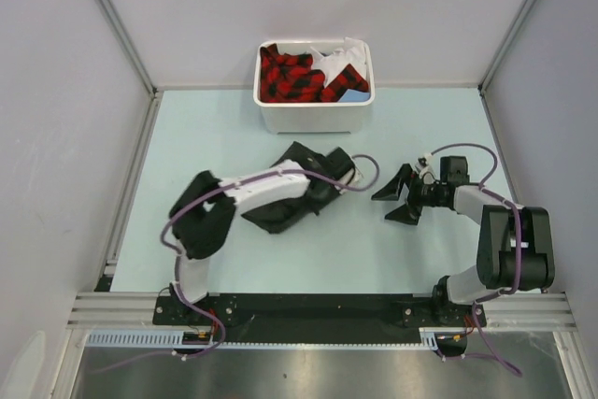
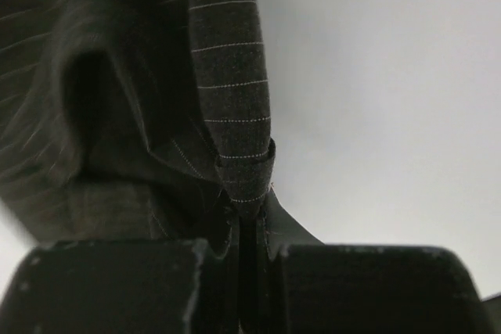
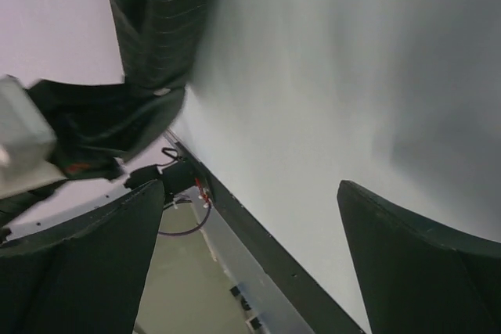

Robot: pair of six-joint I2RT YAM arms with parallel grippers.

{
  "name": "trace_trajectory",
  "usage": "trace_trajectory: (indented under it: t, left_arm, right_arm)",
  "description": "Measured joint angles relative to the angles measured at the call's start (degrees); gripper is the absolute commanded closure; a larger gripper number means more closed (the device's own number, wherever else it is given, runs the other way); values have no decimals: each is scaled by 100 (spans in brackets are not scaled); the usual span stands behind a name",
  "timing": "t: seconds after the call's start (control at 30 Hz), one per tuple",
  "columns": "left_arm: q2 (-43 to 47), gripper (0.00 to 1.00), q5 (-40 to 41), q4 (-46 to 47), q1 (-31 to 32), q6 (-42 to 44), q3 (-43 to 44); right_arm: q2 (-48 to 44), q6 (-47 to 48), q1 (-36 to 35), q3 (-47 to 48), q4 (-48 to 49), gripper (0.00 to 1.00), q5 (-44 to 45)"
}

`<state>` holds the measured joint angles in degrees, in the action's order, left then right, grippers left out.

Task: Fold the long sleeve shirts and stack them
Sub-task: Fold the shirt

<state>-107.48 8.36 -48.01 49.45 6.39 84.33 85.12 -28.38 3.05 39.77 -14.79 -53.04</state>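
Our left jaws clamp the pinstriped shirt, bunched on the counter; our right jaws gape empty nearby. We should pinch a free edge, then spread it flat.

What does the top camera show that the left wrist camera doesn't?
Only the top view: the white bin of red plaid clothes, and the right tool open above the table, holding nothing. Only the left wrist view: the left tool shut on a fold of the dark shirt, its pale pinstripes clear. Both: that shirt and the pale table.
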Motion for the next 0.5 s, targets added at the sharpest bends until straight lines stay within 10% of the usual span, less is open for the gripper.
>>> trace_trajectory:
  t: [0.13, 0.27, 0.5]
  left_arm:
    - [-922, 71, -48, 433, 584, -577, 179]
    - [-1056, 17, -177, 407, 745, -857, 546]
    - [-129, 20, -1635, 610, 798, -765, 560]
  right_arm:
    - [-105, -345, 127, -575, 184, 2, -55]
    - [-249, -662, 201, -907, 358, 3, -63]
    - [-356, -1255, 125, -1335, 1113, 9, -26]
